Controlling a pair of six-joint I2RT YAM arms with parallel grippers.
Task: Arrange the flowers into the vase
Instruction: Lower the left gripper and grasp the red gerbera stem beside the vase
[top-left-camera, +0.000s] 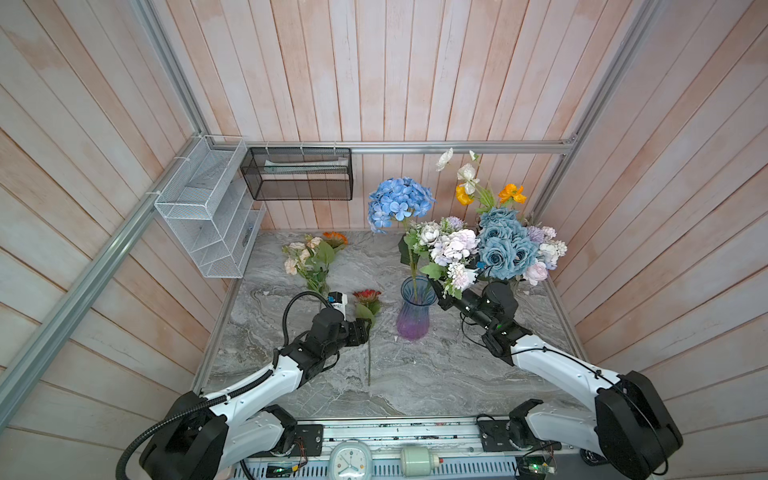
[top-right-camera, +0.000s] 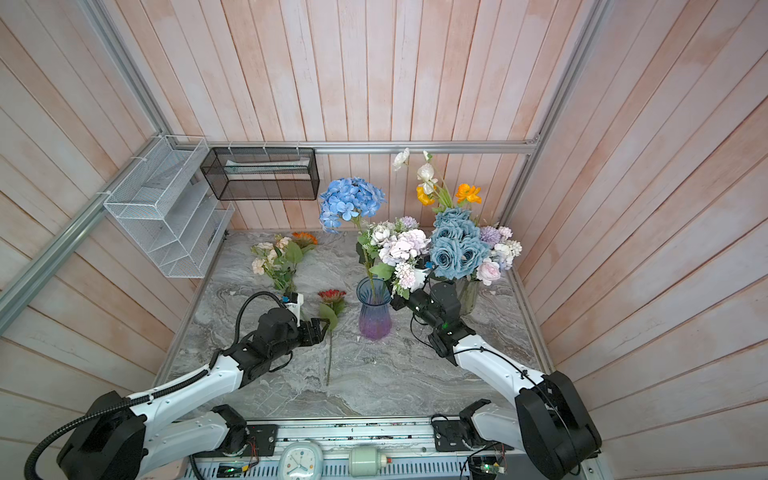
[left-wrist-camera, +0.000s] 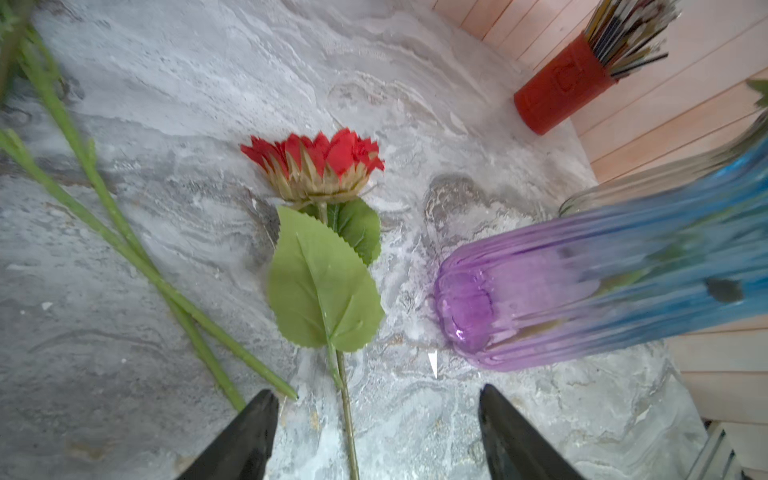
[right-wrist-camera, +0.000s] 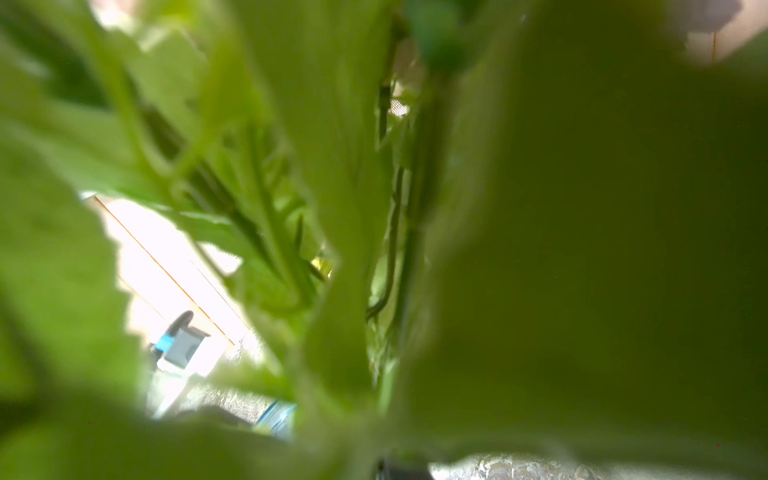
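A blue-to-purple glass vase (top-left-camera: 411, 318) (top-right-camera: 374, 318) (left-wrist-camera: 540, 299) stands mid-table with a blue hydrangea (top-left-camera: 399, 203) (top-right-camera: 351, 201) in it. A red flower (top-left-camera: 367, 296) (top-right-camera: 331, 296) (left-wrist-camera: 320, 162) lies flat left of the vase. My left gripper (top-left-camera: 365, 330) (top-right-camera: 322, 328) (left-wrist-camera: 376, 395) is open low over its stem, one finger on each side. My right gripper (top-left-camera: 440, 297) (top-right-camera: 399, 297) is shut on the stems of a lilac-white flower bunch (top-left-camera: 453, 249) (top-right-camera: 403, 249), held upright just right of the vase's rim. Leaves fill the right wrist view and hide the jaws.
Peach roses (top-left-camera: 305, 253) and an orange sunflower (top-left-camera: 336, 237) lie at the back left. A clear vase (top-right-camera: 469, 295) at the right holds dusty-blue roses (top-left-camera: 500, 245) and poppies (top-left-camera: 511, 193). A red pot of pencils (left-wrist-camera: 561, 91) stands by the wall. Wire baskets (top-left-camera: 208, 208) hang at the back left.
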